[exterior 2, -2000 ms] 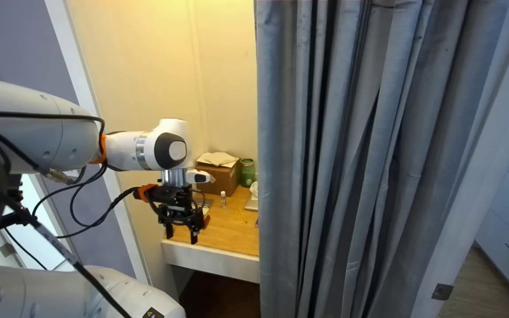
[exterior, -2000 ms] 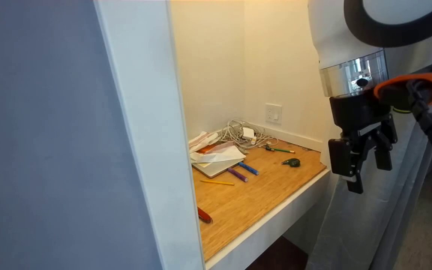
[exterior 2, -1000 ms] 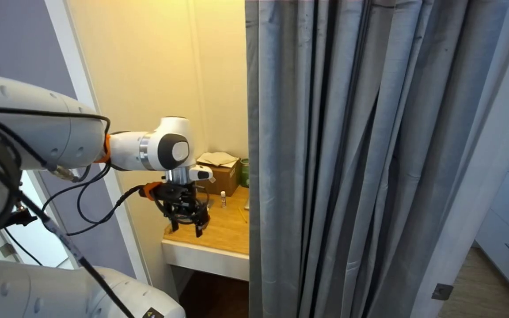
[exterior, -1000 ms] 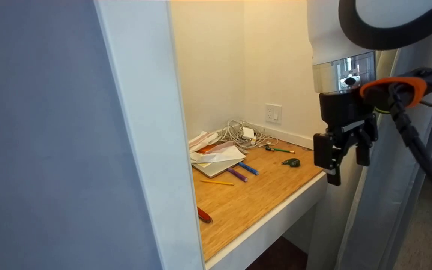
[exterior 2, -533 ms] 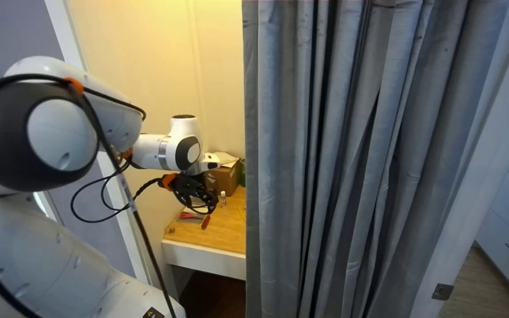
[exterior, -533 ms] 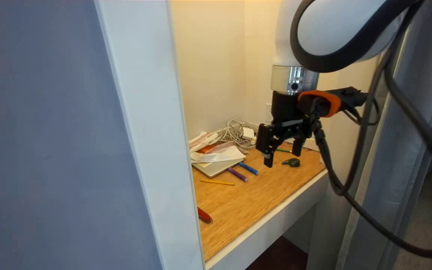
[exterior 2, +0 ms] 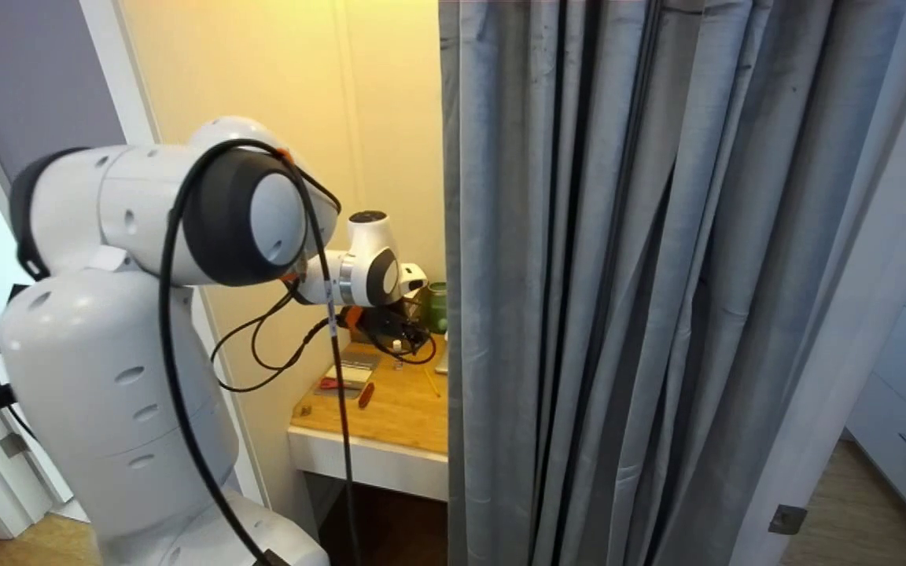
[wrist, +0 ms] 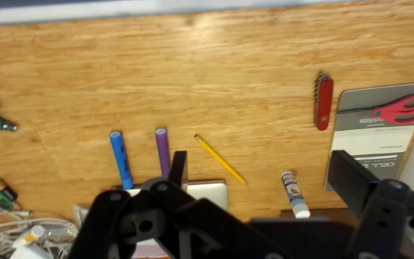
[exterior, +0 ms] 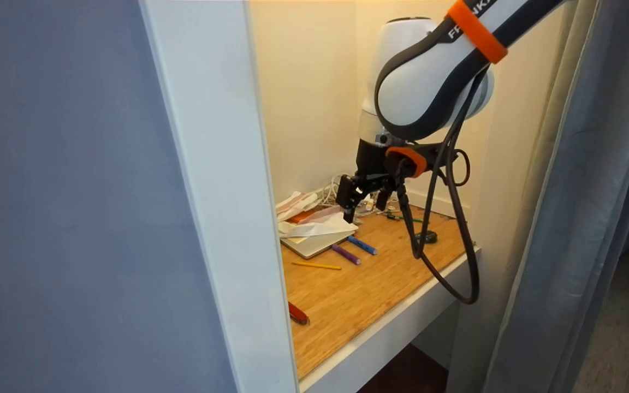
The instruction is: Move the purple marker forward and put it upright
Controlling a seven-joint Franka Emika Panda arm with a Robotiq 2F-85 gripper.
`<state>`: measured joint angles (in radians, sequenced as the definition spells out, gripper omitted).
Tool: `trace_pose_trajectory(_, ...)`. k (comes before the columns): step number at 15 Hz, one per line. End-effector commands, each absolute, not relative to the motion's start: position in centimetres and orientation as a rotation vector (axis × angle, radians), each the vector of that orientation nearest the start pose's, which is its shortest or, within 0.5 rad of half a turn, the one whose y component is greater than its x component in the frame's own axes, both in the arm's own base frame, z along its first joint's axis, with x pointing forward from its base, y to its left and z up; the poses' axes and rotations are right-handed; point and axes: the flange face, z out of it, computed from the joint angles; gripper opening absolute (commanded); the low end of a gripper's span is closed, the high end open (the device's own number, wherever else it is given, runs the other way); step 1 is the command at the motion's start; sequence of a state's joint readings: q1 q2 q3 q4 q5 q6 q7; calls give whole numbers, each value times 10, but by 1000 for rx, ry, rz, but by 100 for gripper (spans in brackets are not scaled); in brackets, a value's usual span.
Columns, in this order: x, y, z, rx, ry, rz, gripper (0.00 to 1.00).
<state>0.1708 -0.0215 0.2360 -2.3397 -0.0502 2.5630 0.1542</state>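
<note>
The jaws stand spread wide, empty, above the desk (exterior: 363, 295)! There's the purple marker (wrist: 162, 149) in the wrist view, lying flat at nine o'clock from the gap between them, pale end pointing to twelve, the blue marker (wrist: 121, 158) at its nine, the yellow pencil (wrist: 221, 160) at its three. A green jar (exterior 2: 438, 303) shows in an exterior view, contents too hard to make out. And look, since half a second ago the arm (exterior: 415, 90) has swung farther in, the jaws now showing in front of the white papers (exterior: 320, 225) in an exterior view, the purple marker unmoved.
</note>
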Motion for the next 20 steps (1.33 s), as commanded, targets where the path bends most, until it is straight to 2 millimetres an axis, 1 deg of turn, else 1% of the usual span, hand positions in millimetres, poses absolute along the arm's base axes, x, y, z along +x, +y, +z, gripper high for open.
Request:
trace_pose_trajectory(1,531,202,361,-3071,-582,-521,100)
trace_pose_trajectory(2,507,200,364,-3070,-515,-458,100)
trace_pose_trajectory(3,517,198,362,-3072,-531,-481,100)
trace_pose_trajectory(5,526,198,358,-3073,-545,-487,100)
trace_pose_trajectory(10,527,200,358,-3072,-551,-491,100)
trace_pose_trajectory(11,538,201,349,-3059,-580,-479,100)
trace_pose_trajectory(12,547,200,339,-3086,-623,-481,100)
trace_pose_trajectory(13,551,201,331,-3087,-641,-454,100)
trace_pose_trajectory(16,571,204,299,-3119,-714,-350,100)
trace_pose_trajectory(20,599,221,259,-3106,-808,-223,100)
